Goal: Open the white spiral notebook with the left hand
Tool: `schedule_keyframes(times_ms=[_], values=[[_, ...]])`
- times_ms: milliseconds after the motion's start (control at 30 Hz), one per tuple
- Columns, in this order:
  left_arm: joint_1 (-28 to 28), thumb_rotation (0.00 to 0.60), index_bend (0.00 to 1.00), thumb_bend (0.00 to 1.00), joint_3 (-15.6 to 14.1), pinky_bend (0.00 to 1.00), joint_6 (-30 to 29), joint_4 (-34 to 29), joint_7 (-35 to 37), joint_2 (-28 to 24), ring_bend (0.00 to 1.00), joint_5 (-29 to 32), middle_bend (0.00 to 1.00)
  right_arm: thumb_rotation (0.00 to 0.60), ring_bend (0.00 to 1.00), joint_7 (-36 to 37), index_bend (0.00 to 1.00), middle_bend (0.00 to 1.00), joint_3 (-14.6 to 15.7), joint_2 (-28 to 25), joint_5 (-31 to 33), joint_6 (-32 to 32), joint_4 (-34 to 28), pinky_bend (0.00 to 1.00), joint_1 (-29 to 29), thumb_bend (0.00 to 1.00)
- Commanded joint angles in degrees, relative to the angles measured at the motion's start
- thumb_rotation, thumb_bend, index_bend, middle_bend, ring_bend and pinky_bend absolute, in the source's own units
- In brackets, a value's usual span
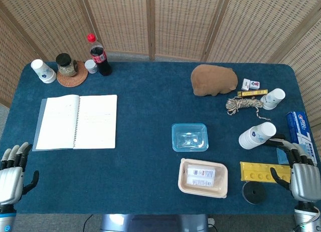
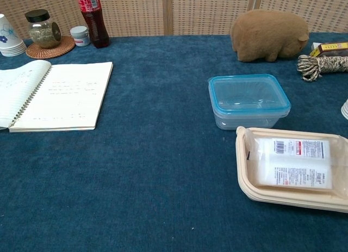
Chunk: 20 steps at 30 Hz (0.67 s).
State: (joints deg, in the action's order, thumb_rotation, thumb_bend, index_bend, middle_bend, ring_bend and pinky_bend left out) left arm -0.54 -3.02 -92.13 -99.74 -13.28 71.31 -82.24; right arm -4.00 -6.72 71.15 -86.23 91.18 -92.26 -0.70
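Two hands wait at the bench's near edge: my left hand (image 1: 11,178), fingers spread and empty, sits just below the notebook (image 1: 76,122), already lying open, spiral running away from me; right hand (image 1: 302,179) empty too.

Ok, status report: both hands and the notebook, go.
Left hand open, fingers spread, at the near table edge, off the white spiral notebook. Right hand open, near the yellow block. Notebook lies open flat. Nothing on it.
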Motion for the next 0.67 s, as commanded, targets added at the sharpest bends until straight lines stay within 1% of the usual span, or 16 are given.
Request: schedule_keyframes(times_ms=[33,267,667], values=[[0.3,0.6,0.07,0.42,-0.4,0.0,0.2,-0.6,-0.3,0.1,0.0,-1.0,0.09,0.6,0.15,-0.2,0.24,0.22,-0.1,0.1,0.1,-0.3,0.0,0.27,0.3,0.29],[0.1,0.6,0.07,0.42,-0.9,0.0,1.9,-2.3,-0.7,-0.2,0.0,-2.5,0.09,0.6,0.15,-0.3,0.24,0.22,1.9,-1.2,-1.1,-2.9,-1.1,0.27,1.1,0.29],[-0.3,0.6,0.07,0.42,-0.4,0.0,4.1,-3.6,-2.0,-1.0,0.0,-2.5,0.08,0.6,0.15,-1.3,0.24,0.22,2.7,-1.7,-0.4,-3.8,-2.2,0.27,1.2,0.29]])
